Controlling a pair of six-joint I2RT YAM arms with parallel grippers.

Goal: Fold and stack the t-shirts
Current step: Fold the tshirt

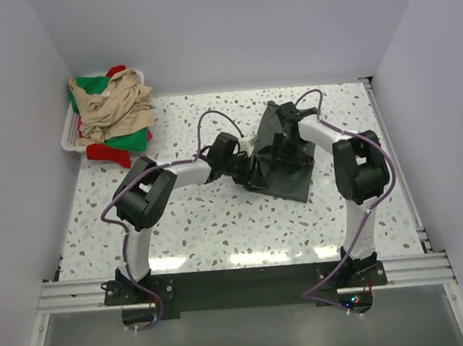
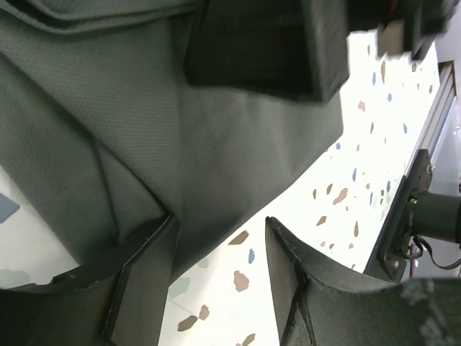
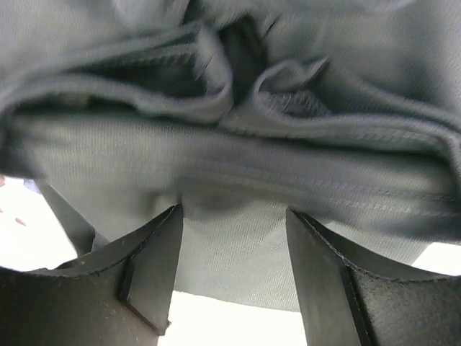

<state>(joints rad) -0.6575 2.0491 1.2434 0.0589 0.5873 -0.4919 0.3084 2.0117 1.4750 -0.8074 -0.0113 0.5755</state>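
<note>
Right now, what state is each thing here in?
white basket: heaped full.
dark grey t-shirt: partly folded on the table.
beige t-shirt: crumpled atop the pile.
green t-shirt: crumpled beneath it.
red t-shirt: crumpled, spilling out of the basket.
left gripper: jaws open at the grey cloth's edge.
right gripper: jaws open at the grey cloth.

The dark grey t-shirt point(image 1: 292, 180), at 1 o'clock from the table's middle, is plain, with a fine dotted weave. At 10 o'clock a beige t-shirt point(image 1: 114, 108), a green t-shirt point(image 1: 131, 141) and a red t-shirt point(image 1: 106, 153) fill a white basket point(image 1: 67, 136). The table point(image 1: 219, 222) is white terrazzo flecked brown, grey and blue. The left arm point(image 1: 183, 174) and right arm point(image 1: 325, 137) are white with black joints and purple cables point(image 1: 203, 123). The left gripper point(image 2: 220, 238) and right gripper point(image 3: 234, 216) are black.
</note>
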